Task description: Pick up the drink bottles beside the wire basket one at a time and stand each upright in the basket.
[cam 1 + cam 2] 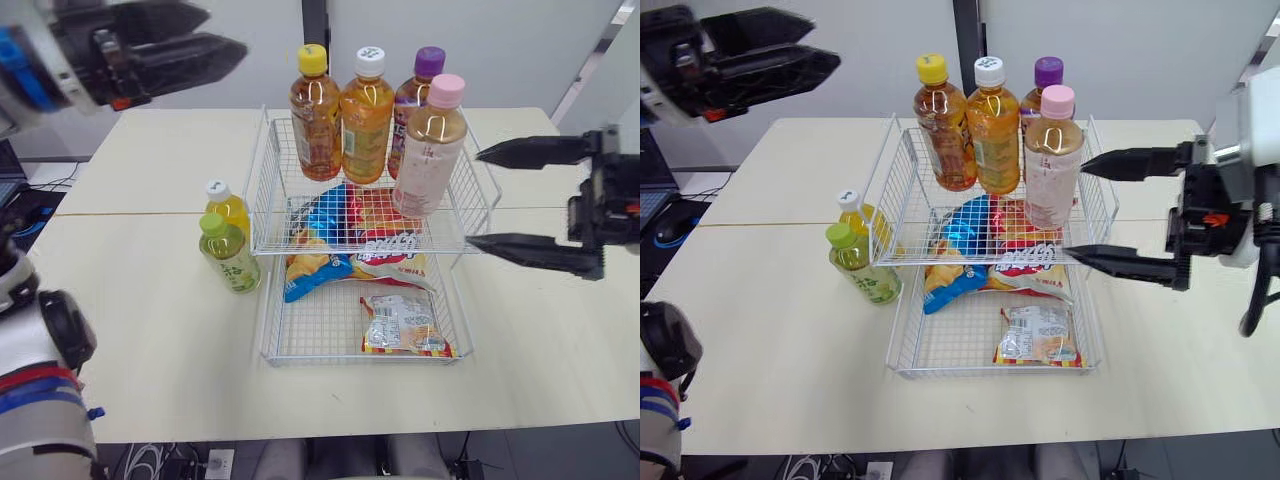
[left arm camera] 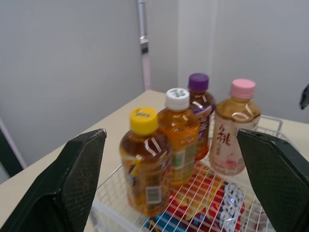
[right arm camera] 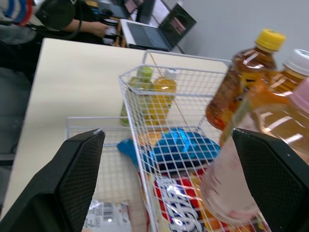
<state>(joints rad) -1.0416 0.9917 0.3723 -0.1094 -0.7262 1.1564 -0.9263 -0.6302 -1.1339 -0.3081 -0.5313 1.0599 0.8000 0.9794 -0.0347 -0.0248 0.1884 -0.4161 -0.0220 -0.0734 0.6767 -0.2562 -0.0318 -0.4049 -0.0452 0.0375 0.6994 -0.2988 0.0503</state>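
Hovering left gripper [image 1: 225, 32]: high over the far left of the table [image 1: 140, 330], fingers spread and empty. It is well apart from the bottles left to fetch, so a long reach down could arrive off line.
Green-cap bottle [image 1: 229, 255]: upright on the table, just beside the left side of the wire basket [image 1: 266, 190] and not yet in it. Its neighbour stands right behind it, so a finger closing here may tip that one.
Yellow-drink bottle [image 1: 229, 206]: upright on the table, close against the basket's wire wall. A finger has little room on that side, and a snag could drag the basket.
Top tier: the yellow-cap bottle [image 1: 315, 120], white-cap bottle [image 1: 366, 120] and purple-cap bottle [image 1: 412, 95] stand upright along the back. The free space is at the front left, so a bottle lowered too far back may knock the yellow-cap one.
Lower tier: snack bags [image 1: 330, 255] lie here, so a bottle placed on them would likely lean.
Pink-cap bottle [image 1: 430, 155]: in the top tier at the right front, standing upright.
Right gripper [image 1: 473, 197]: fingers wide apart, holding nothing, tips at the basket's right wall near the pink-cap bottle. A sideways sweep could catch the wire or topple that bottle.
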